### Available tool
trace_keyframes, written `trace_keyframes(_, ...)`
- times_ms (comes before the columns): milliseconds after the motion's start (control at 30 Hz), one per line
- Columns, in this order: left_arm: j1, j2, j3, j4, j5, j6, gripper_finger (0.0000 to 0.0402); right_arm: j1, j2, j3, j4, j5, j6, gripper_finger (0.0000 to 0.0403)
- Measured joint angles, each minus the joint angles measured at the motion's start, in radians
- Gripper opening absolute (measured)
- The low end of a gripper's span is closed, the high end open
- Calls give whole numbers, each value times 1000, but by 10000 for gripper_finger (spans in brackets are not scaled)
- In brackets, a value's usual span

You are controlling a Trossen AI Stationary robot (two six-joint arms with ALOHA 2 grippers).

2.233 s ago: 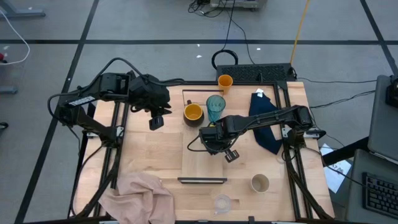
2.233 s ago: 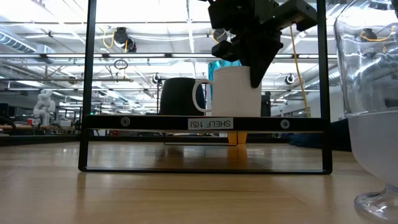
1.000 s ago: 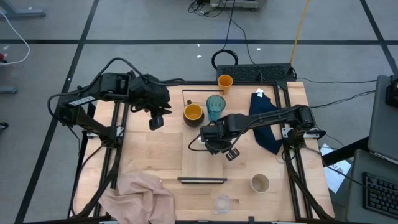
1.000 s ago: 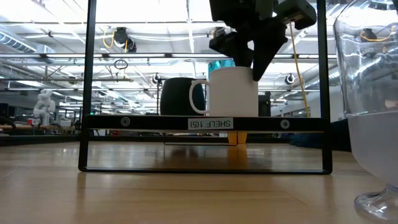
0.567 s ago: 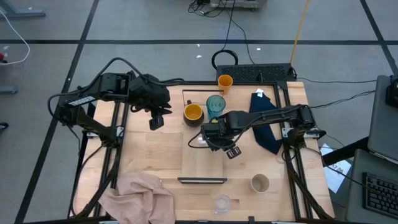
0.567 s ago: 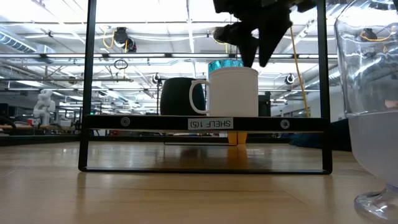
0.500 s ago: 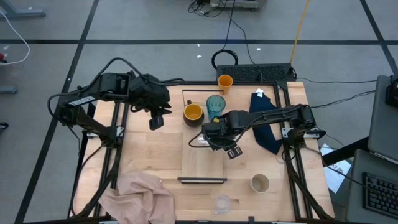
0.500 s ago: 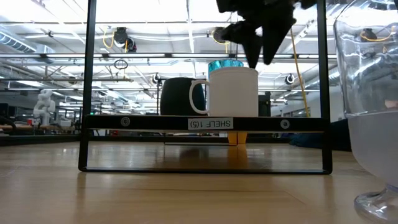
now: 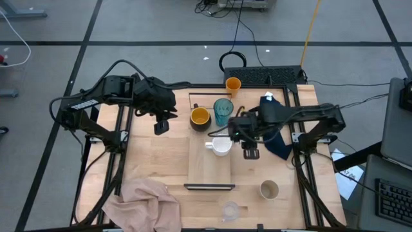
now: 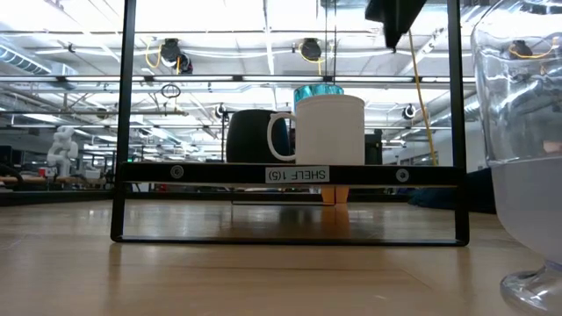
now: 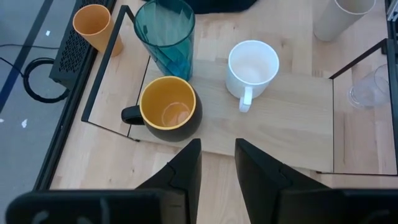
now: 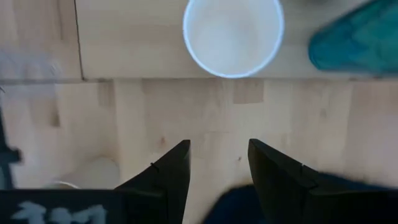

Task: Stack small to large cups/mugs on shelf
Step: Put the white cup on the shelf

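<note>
The white handled mug (image 9: 221,145) (image 10: 329,130) stands upright on the pale wooden shelf (image 9: 207,169), handle toward the table's left. Behind it on the shelf stand the teal tumbler (image 9: 223,109) and the dark mug with the orange-yellow inside (image 9: 200,117). The small orange cup (image 9: 233,84) sits on the table beyond the shelf's far end. The beige cup (image 9: 269,189) and the tiny clear glass (image 9: 230,211) stand on the table near the front. My right gripper (image 9: 250,151) (image 12: 217,168) hovers open, just right of the white mug (image 12: 233,34). My left gripper (image 9: 162,124) (image 11: 217,162) waits open, left of the shelf.
A pink cloth (image 9: 151,200) lies heaped at the near left corner. A dark blue cloth (image 9: 273,125) lies under the right arm, right of the shelf. Black frame posts (image 10: 130,114) stand at the shelf's ends. Bare tabletop (image 9: 148,161) lies between the left arm and the shelf.
My right gripper has let go of the white mug, risen above it and drawn away toward the table's right edge. The mug stays upright on the shelf where it was set.
</note>
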Motion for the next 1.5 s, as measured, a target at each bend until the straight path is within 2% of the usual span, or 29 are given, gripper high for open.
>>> trace_keyframes(100, 0, 0, 0, 2, -1, 1, 99, 1, -36, 0, -18, -9, 107, 153)
trace_keyframes(333, 0, 0, 0, 3, -2, 14, 99, 77, -80, 0, -40, -138, 301, 153)
trace_keyframes(700, 0, 0, 0, 4, -2, 27, 99, 263, -83, -1, -66, -135, 479, 153)
trace_keyframes(1067, 0, 0, 0, 11, -8, 50, 99, 422, -80, -160, 245, -138, 651, 153)
trace_keyframes(1267, 0, 0, 0, 41, -7, 52, 99, 470, -80, -240, 255, -135, 722, 153)
trace_keyframes(1500, 0, 0, 0, 41, -7, 53, 99, 520, -81, -272, 259, -138, 759, 153)
